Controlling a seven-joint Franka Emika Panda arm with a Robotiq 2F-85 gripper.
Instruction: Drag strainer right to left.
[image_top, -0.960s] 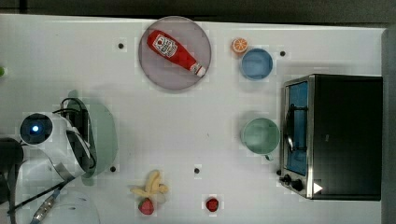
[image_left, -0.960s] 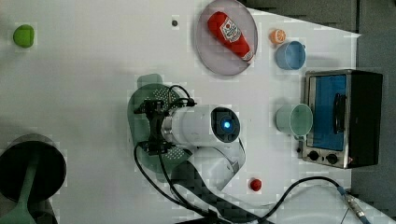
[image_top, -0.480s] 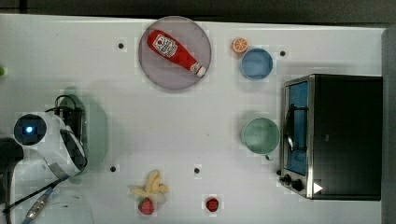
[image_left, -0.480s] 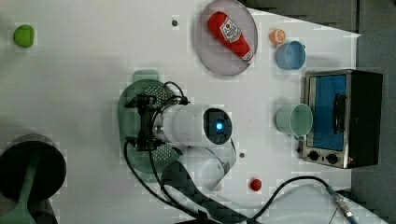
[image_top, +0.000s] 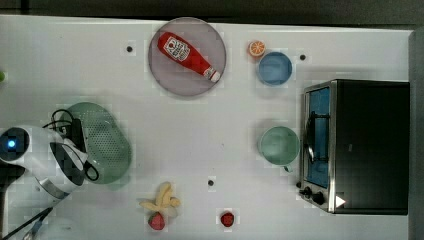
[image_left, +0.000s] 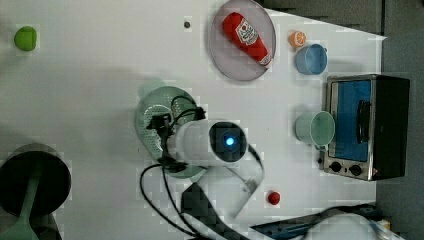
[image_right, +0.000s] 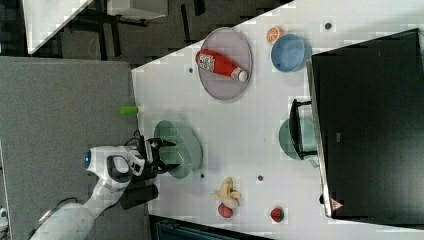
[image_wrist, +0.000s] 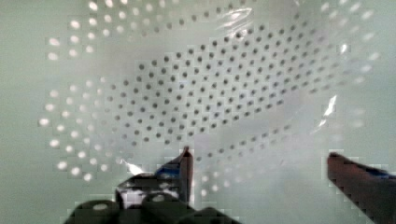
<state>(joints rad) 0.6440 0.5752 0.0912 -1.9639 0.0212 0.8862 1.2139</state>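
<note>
Since the earlier frames the arm has pulled back toward the top view's left edge, uncovering most of the strainer (image_top: 102, 142), which has turned and now lies at the top view's left middle.

In the wrist view the claw (image_wrist: 261, 163) hangs inside the bowl with its two dark fingers (image_wrist: 185, 164) set wide apart and nothing between them; behind them the strainer's pale mint wall (image_wrist: 210, 93) is glossy plastic, curved, pierced by an even grid of small round holes. In the right view the claw (image_right: 159, 155) reaches down over the strainer's (image_right: 182, 147) near rim, at the lower left of the frame. The arm's white rounded wrist (image_top: 30, 150) stands nearly upright at the top view's left edge, black cables looping over it.

Farther right in the top view stand a smooth mint mug (image_top: 278, 145) beside a metal toaster oven (image_top: 360, 145), a blue bowl (image_top: 274, 68), and a grey plate (image_top: 187, 56) bearing a red ketchup bottle (image_top: 187, 55).
</note>
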